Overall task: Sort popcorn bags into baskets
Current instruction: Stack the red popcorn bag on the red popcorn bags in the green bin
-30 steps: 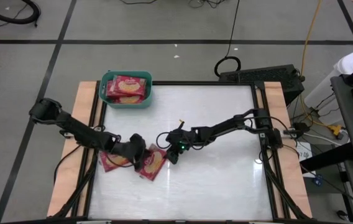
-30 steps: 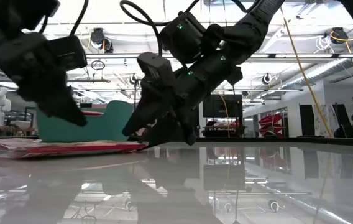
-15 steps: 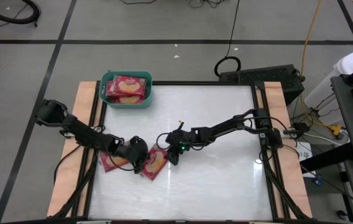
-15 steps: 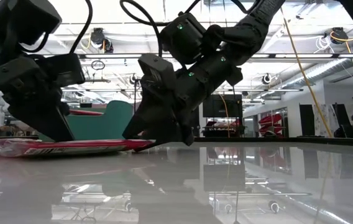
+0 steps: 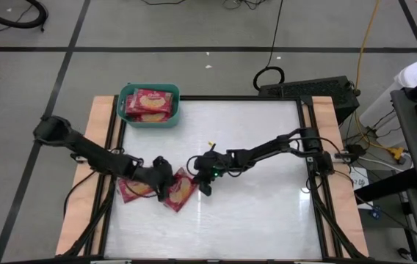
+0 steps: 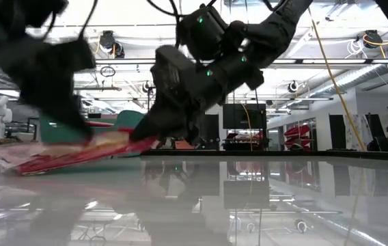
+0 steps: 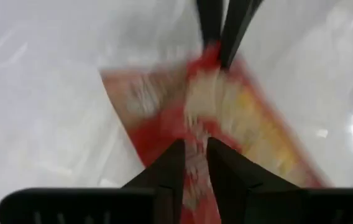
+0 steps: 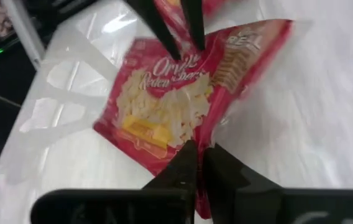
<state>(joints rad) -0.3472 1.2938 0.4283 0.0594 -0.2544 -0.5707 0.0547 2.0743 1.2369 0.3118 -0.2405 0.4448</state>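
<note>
One red popcorn bag (image 5: pixel 181 192) lies picture side up at the table's middle left, between my two grippers. My left gripper (image 5: pixel 166 183) is part open over its left end and my right gripper (image 5: pixel 197 183) is shut on its right end. In the low view the bag (image 6: pixel 78 154) slants, its right end raised. A second red bag (image 5: pixel 130 191) lies flat under the left arm. The teal basket (image 5: pixel 124 110) stands at the far left with red bags (image 5: pixel 150 103) in it. My left gripper hovers part open over the bag's edge (image 7: pixel 195 134), slanting down from the table's left. That end stays low near the table. My right gripper pinches the opposite edge of the bag (image 8: pixel 189 134) between its two fingers, slanting down from the table's right. That end (image 6: pixel 129 140) is lifted off the table, and the bag tilts down toward the left gripper.
The white tabletop (image 5: pixel 267 191) has free room to the right and near side. Wooden strips (image 5: pixel 84 191) run along both sides. Cables and a black box (image 5: pixel 311 89) lie on the floor beyond the far edge.
My right gripper has shut on the bag's right edge, rolled a little and raised that end, so the bag now slants instead of lying flat. My left gripper stayed part open over the bag's left end.
</note>
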